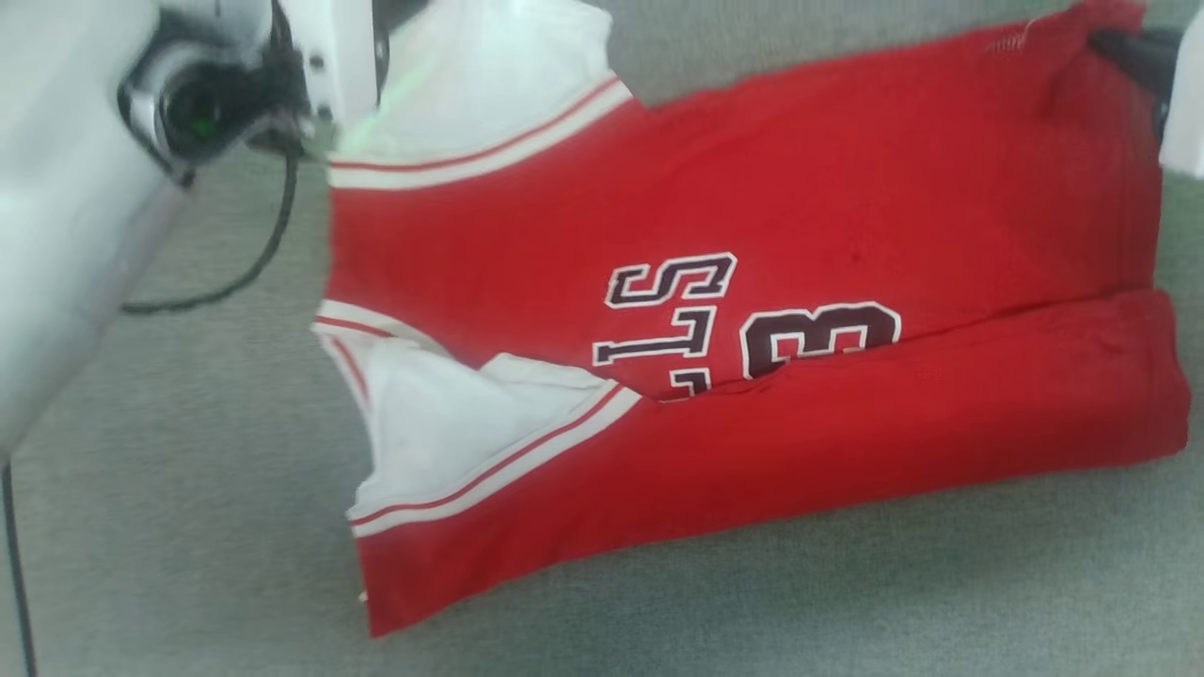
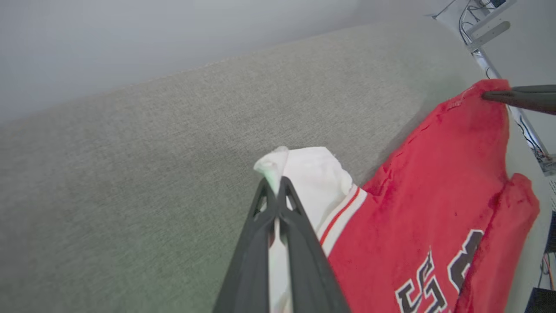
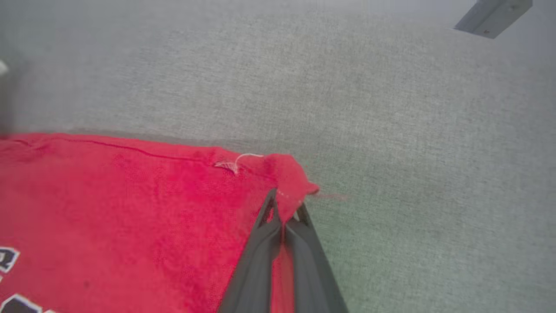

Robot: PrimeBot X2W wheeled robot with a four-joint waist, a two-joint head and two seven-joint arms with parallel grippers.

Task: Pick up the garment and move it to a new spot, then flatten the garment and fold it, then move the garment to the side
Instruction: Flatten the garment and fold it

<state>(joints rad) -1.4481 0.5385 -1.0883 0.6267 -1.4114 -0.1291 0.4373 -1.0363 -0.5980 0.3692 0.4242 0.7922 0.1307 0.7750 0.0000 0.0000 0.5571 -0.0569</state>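
Grey woven surface [image 1: 188, 564] carries a red jersey shirt [image 1: 752, 188]; left gripper [image 2: 276, 183] clamps its white sleeve [image 2: 319, 174], right gripper [image 3: 284, 205] pinches its hem corner [image 3: 293, 171]

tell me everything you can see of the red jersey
The garment is a red, mesh-looking jersey with short white sleeves trimmed in red and white stripes, and black, white-outlined lettering. It lies spread sideways on the grey-green fabric surface, its near long edge folded over, covering part of the lettering. The left gripper is shut on the far sleeve. The right gripper is shut on the far red hem corner, beside a loose pale thread.
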